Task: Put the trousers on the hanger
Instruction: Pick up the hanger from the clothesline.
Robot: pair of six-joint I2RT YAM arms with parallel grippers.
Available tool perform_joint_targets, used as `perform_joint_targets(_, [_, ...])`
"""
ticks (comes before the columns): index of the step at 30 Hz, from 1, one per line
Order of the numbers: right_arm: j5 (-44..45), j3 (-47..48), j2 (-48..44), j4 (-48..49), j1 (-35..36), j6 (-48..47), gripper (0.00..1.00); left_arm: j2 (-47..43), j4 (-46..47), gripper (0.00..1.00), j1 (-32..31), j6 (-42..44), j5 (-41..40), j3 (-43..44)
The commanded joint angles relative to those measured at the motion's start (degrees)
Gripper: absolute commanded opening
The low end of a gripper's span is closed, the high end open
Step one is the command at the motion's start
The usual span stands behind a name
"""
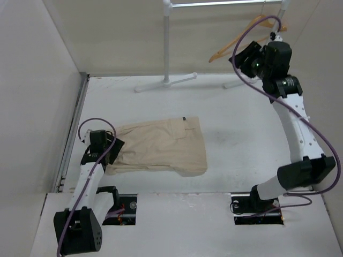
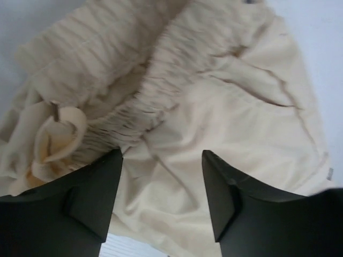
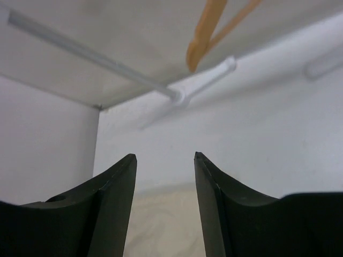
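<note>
The beige trousers [image 1: 161, 145] lie folded on the white table, waist at the left. In the left wrist view the gathered elastic waist [image 2: 144, 107] crosses the upper left. My left gripper [image 1: 110, 151] is open just above the waist edge, cloth showing between its jaws [image 2: 161, 160]. The orange-tan wooden hanger [image 1: 244, 38] hangs from the white rack at the back right; its end shows in the right wrist view [image 3: 206, 35]. My right gripper [image 1: 242, 59] is open and empty, raised in the air just below the hanger [image 3: 165, 156].
The white rack pole [image 1: 167, 43] and its feet [image 1: 165, 83] stand at the back middle, with the top bar [image 1: 225, 4] running right. Walls close the left and back sides. A metal strip [image 1: 75, 134] runs along the table's left edge.
</note>
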Motion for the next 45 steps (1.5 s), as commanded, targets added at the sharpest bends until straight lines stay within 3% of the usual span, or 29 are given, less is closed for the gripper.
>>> perform_joint_targets(1, [-1.3, 9.8, 7.1, 2.7, -4.6, -2.6, 0.56, -4.2, 0.0, 0.62, -1.1, 0.7, 1.9, 5.2])
perform_joint_targets(11, [-7.5, 40.5, 32.4, 2.8, -9.5, 1.6, 0.65, -2.9, -2.5, 0.67, -11.3, 0.8, 0.2, 10.2])
perform_joint_targets(18, [-8.2, 51.3, 42.4, 0.1, -9.4, 2.1, 0.65, -1.4, -2.2, 0.68, -12.7, 1.3, -0.4, 11.6])
perform_joint_targets(32, [-11.9, 53.4, 48.2, 0.5, -6.9, 4.3, 0.53, 0.6, -1.9, 0.68, -11.8, 2.4, -0.3, 12.1])
perform_joint_targets(45, [-12.0, 53.4, 44.5, -0.6, -5.8, 3.1, 0.19, 0.5, -0.7, 0.67, -11.7, 1.9, 0.5, 12.6])
